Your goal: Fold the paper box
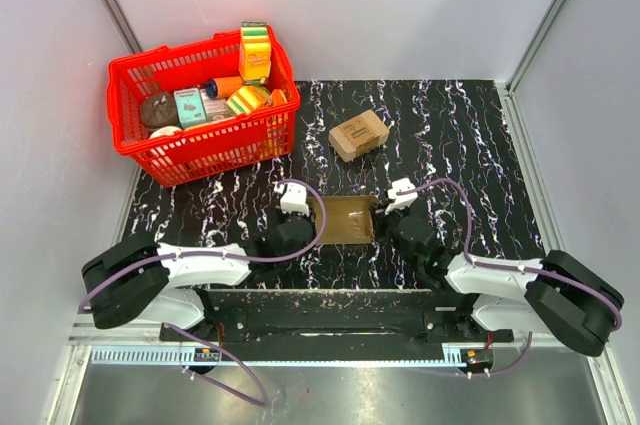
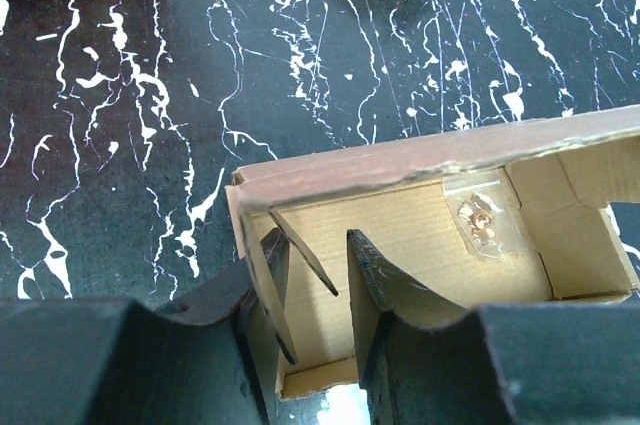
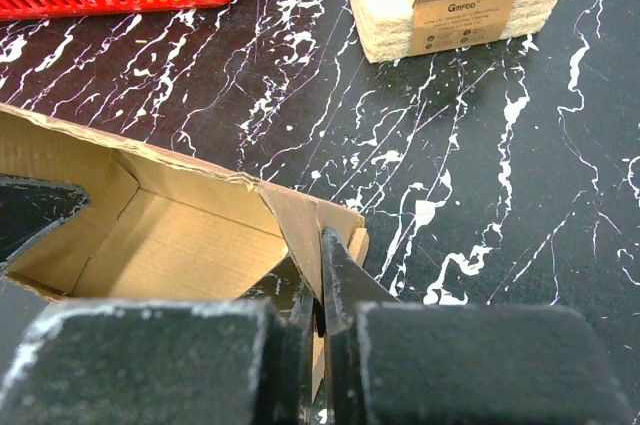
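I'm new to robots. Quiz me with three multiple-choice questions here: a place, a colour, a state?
1. Where is the basket? A far left corner of the table B near right corner C centre
2. Basket's colour? A blue B red C green
3. The right hand is: A open in midair B shut on the cardboard box's flap C holding sponges
Answers: A, it sits far left; B, red mesh; B, fingers pinch the flap.
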Motion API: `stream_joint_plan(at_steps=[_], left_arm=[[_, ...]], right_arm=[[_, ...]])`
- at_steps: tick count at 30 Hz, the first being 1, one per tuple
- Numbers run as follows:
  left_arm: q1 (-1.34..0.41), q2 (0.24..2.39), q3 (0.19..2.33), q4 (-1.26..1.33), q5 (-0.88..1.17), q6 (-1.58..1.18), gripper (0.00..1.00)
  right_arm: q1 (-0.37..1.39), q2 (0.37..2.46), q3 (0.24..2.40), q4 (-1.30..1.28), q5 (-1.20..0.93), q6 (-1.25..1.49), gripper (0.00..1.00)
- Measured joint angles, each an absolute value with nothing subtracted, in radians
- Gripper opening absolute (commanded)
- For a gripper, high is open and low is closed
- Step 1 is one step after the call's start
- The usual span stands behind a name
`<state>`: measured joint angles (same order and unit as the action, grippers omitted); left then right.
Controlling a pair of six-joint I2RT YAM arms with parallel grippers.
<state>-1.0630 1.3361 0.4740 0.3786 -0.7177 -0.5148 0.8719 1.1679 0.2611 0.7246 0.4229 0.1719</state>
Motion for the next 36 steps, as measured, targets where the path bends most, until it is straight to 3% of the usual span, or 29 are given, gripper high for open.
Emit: stream_joint_plan(at_steps=[16, 22, 36], left_arm=[[-1.065, 1.309, 0.448, 0.416, -0.706, -0.501, 0.38], [-1.066, 1.310, 0.448, 0.422, -0.697, -0.500, 0.50], [-1.071, 1.243, 0.368, 0.450, -0.640, -0.567, 0.60]], right_arm=[[0.935, 1.360, 0.273, 0.933, 0.620, 0.120, 0.00], [0.938, 1.385, 0.276, 0.984, 0.636, 0.089, 0.01], [0.963, 1.391, 0.276, 1.003, 0.640, 0.070, 0.01]])
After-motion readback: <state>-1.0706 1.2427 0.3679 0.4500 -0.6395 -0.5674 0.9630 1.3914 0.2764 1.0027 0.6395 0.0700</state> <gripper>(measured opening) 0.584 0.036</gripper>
